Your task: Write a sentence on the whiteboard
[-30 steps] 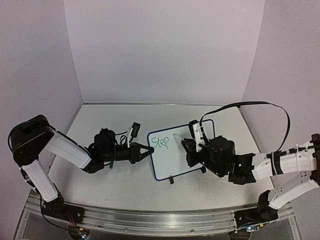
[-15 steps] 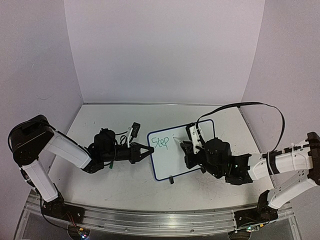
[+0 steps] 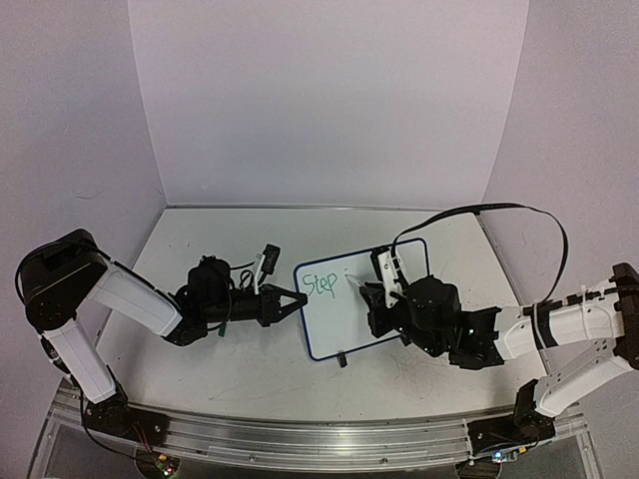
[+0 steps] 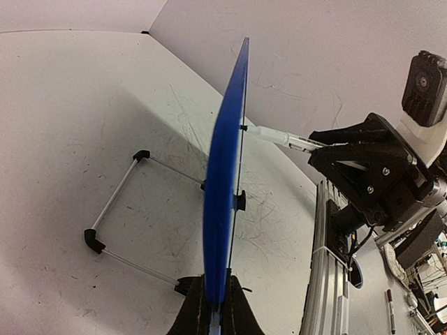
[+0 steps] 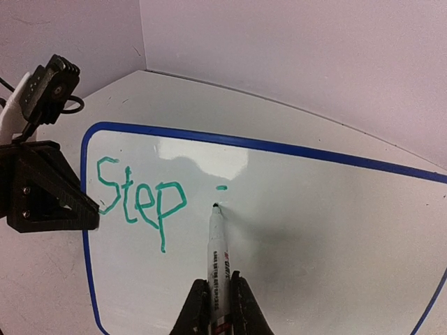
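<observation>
Setting: a pale, scuffed desk closed in by plain lilac-white walls, with a metal rail along its near edge.
Whiteboard: near the middle of the desk, between the two arms, propped at a tilt on a thin wire stand with black feet. It has a blue rim, seen edge-on in the left wrist view.
Sentence: only the green word "Step", in the board's upper left corner. A short green dash sits just to the right of it.
Left fingers: pressed together on the board's left edge, one on each face, beside the "S".
Right fingers: pinching the barrel of a marker, reaching over the board from its right side.
Marker tip: on the white surface just below the dash, right of the "p".
Right of the tip: blank white board out to the rim.
</observation>
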{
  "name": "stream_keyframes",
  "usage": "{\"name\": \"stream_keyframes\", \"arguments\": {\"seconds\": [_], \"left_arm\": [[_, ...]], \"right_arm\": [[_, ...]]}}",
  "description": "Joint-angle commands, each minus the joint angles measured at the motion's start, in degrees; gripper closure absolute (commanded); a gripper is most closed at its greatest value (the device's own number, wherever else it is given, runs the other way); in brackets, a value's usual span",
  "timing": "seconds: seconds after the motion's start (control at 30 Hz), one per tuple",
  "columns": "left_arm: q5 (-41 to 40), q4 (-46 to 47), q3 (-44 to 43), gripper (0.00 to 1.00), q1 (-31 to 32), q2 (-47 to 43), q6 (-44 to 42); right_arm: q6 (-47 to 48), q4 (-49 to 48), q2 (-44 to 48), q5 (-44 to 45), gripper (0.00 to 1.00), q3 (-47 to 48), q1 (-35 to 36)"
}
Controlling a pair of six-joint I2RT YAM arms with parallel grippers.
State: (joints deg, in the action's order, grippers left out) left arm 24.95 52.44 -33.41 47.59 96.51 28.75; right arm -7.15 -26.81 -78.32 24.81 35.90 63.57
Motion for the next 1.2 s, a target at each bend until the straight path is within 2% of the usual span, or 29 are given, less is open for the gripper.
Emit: {"name": "stream_keyframes", "arguments": {"seconds": [0.0, 0.67, 1.0, 1.17], "left_arm": [[0.0, -2.6, -1.1, 1.00, 0.0, -1.1, -0.8], [0.1, -3.0, -1.2, 1.00, 0.1, -1.1, -0.6], [0.1, -3.1, -1.2, 1.00, 0.1, -1.1, -0.5], [0.1, -3.2, -1.3, 1.00, 0.1, -1.1, -0.6]], "right_arm": [[-1.2, 1.2, 0.3, 0.6, 1.00, 0.4, 0.1], [-3.6, 3.1, 2.0, -1.4, 1.00, -2.1, 0.3], [-2.6, 1.5, 6.9, -1.8, 1.00, -0.8, 0.3], [-1.5, 1.3, 5.7, -0.1, 1.00, 0.0, 0.1]]}}
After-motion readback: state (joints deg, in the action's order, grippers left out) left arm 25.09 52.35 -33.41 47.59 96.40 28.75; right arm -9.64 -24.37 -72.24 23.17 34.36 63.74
